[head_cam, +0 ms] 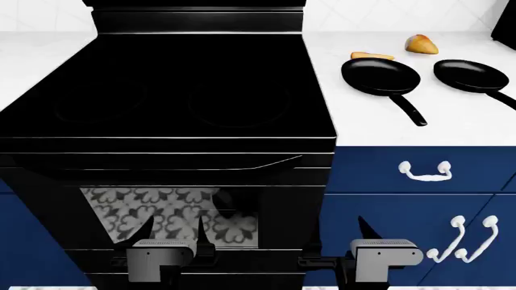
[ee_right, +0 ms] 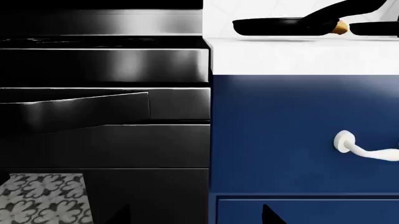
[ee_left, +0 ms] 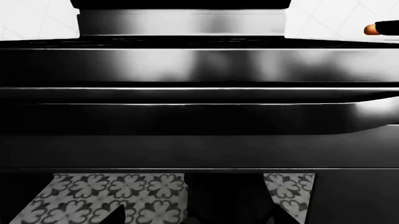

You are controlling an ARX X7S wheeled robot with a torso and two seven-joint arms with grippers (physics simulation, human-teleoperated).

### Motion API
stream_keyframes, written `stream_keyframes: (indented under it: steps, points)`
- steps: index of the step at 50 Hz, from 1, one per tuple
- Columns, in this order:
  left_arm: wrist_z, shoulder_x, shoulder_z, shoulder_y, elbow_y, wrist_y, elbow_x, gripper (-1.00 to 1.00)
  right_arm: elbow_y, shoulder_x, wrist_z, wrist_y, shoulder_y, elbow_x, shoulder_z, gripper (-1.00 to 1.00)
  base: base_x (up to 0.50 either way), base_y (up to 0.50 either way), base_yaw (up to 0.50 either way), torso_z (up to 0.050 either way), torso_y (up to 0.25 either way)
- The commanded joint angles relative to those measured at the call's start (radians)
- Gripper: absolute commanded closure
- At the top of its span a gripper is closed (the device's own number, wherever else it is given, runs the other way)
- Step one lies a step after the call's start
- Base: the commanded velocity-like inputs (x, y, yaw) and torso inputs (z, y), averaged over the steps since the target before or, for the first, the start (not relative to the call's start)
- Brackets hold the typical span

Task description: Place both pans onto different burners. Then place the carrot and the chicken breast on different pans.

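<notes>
White table (head_cam: 451,130) right of stove: both pans (head_cam: 380,75) (head_cam: 470,74), carrot (head_cam: 371,56), chicken breast (head_cam: 421,44) near back edge. Burners (head_cam: 238,104) bare. Your left claw (head_cam: 171,232), right claw (head_cam: 367,229) open, low. Nothing done yet.

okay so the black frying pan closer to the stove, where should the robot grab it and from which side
Best guess: grip the long straight black handle of the nearer glossy black frying pan, about midway, coming down from above with the right end effector. The handle sticks out from the pan toward the front edge of the white countertop, on the robot's side. The small orange carrot lies at the far rim, away from that approach.
</notes>
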Motion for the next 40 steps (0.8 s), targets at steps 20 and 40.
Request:
stream_keyframes:
  steps: [20, 40]
  points:
    - [-0.056, -0.062, 0.076, -0.007, -0.013, -0.013, -0.059, -1.00, 0.006, 0.060, 0.049, 0.005, 0.003, 0.087, -0.073, -1.00, 0.00, -0.26, 0.00, 0.000, 0.000]
    - [-0.086, -0.085, 0.104, -0.017, -0.030, -0.022, -0.083, -1.00, 0.022, 0.082, 0.084, -0.008, 0.012, 0.110, -0.098, -1.00, 0.00, -0.50, 0.00, 0.000, 0.000]
